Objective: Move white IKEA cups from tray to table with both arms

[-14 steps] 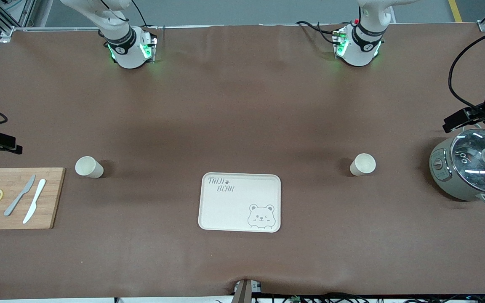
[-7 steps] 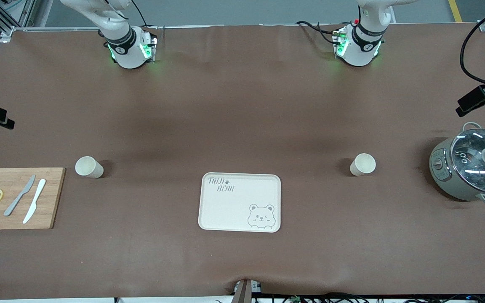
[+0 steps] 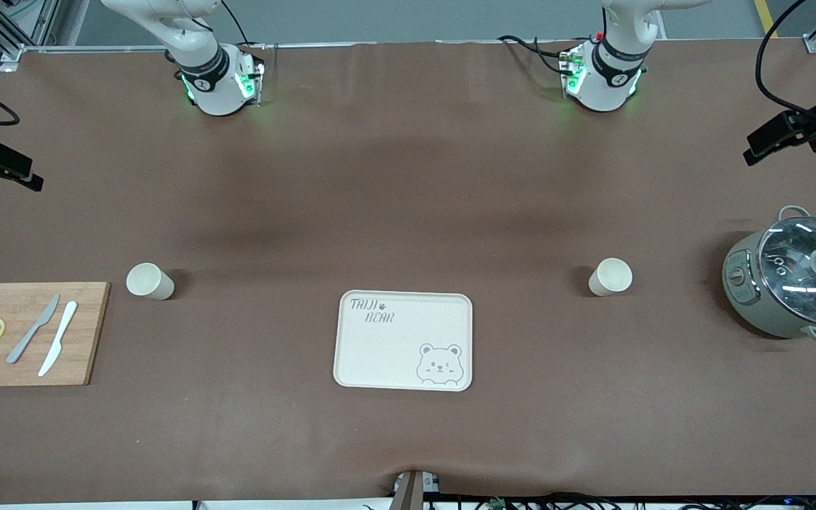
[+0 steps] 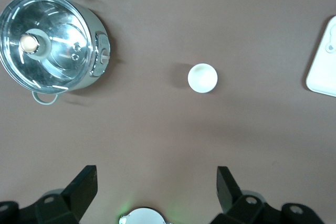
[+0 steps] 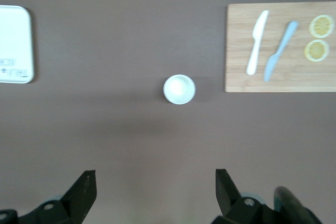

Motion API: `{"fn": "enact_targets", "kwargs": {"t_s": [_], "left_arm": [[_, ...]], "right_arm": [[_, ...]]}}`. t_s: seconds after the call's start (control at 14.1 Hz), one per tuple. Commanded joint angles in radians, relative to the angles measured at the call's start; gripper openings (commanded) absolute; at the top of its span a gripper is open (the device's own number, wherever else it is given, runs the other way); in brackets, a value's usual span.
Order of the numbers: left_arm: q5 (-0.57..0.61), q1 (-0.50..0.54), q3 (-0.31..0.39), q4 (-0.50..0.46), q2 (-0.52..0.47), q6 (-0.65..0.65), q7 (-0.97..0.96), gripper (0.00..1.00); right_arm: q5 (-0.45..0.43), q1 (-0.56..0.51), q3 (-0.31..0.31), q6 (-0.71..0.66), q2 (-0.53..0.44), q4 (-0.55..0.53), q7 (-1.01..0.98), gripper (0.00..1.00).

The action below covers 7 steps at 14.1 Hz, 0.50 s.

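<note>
Two cream-white cups stand upright on the brown table. One cup [image 3: 147,280] is toward the right arm's end, beside the cutting board; it also shows in the right wrist view [image 5: 179,88]. The other cup [image 3: 610,276] is toward the left arm's end, between the tray and the pot, and shows in the left wrist view [image 4: 202,77]. My right gripper [image 5: 155,178] is open and empty, high over the table's edge [image 3: 1,168]. My left gripper [image 4: 156,174] is open and empty, high over the table near the pot's end [image 3: 780,136].
A bear-print tray [image 3: 394,354] lies mid-table, nearer to the front camera than the cups. A grey-green lidded pot [image 3: 794,283] stands at the left arm's end. A wooden cutting board [image 3: 89,333] with two knives and lemon slices lies at the right arm's end.
Both grippers have moved toward the robots' bases: the left one off the pot, the right one away from the cutting board. The cups have not moved.
</note>
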Motion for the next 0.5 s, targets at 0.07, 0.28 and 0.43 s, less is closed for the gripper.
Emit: {"fn": "enact_targets", "kwargs": {"t_s": [0.07, 0.28, 0.43], "left_arm": [[-0.022, -0.024, 0.016, -0.129, -0.099, 0.074, 0.020, 1.00], [-0.022, -0.022, 0.012, -0.152, -0.107, 0.101, 0.022, 1.00], [-0.022, -0.019, 0.012, -0.139, -0.101, 0.100, 0.046, 1.00]], "right_arm": [[-0.059, 0.006, 0.005, 0.010, -0.008, 0.067, 0.015, 1.00], [-0.056, 0.005, 0.006, -0.043, -0.008, 0.085, 0.021, 1.00], [-0.047, 0.006, 0.006, -0.072, -0.008, 0.089, 0.021, 1.00]]}}
